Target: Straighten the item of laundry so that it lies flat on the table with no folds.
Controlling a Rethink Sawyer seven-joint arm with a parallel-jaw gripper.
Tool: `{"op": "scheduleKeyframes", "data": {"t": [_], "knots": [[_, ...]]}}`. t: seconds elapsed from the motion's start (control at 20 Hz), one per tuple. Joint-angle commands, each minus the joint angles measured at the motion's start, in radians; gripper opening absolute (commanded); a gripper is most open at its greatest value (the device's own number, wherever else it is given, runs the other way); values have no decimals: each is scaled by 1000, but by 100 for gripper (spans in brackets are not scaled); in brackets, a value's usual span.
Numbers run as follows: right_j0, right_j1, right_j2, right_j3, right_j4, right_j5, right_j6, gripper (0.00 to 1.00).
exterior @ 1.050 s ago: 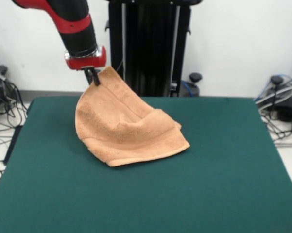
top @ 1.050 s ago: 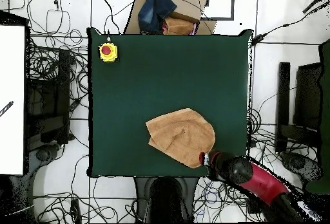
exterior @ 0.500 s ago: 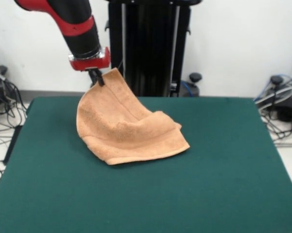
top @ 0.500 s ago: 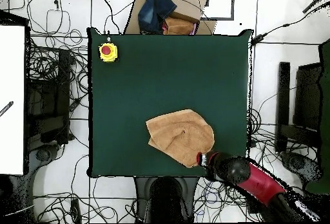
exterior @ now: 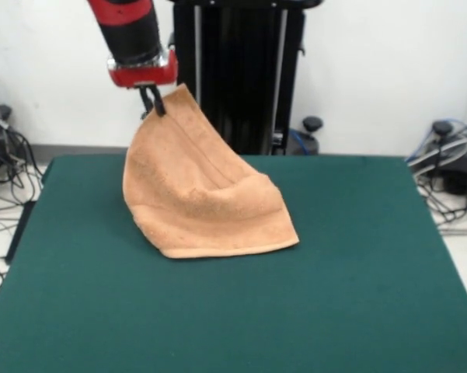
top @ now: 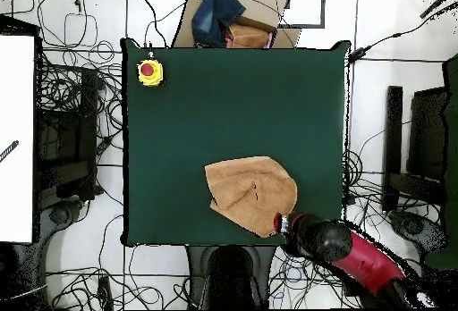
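The orange-tan terry towel [exterior: 202,198] hangs like a tent from one raised corner, and its lower edge rests folded on the green table [exterior: 357,264]. My gripper [exterior: 152,104] is shut on that top corner, above the table's far left part. From above, the towel [top: 250,193] shows as a rounded, bunched patch near the table's bottom edge, with my gripper [top: 281,223] at its lower right corner. The table [top: 233,93] spreads wide around it.
A yellow box with a red button [top: 149,71] sits at the table's upper left corner in the overhead view. Cardboard and dark cloth [top: 228,17] lie beyond the top edge. Cables cover the floor on both sides.
My gripper has risen and shifted slightly toward the table's middle with the towel corner. The towel stands taller and its resting edge has slid a little along the table.
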Motion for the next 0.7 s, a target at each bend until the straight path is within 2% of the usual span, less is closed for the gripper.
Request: {"op": "scheduleKeyframes", "data": {"t": [0.05,0.7], "knots": [[68,-166,-46,83,104,161,248,0],[163,-326,-101,157,204,268,262,0]]}}
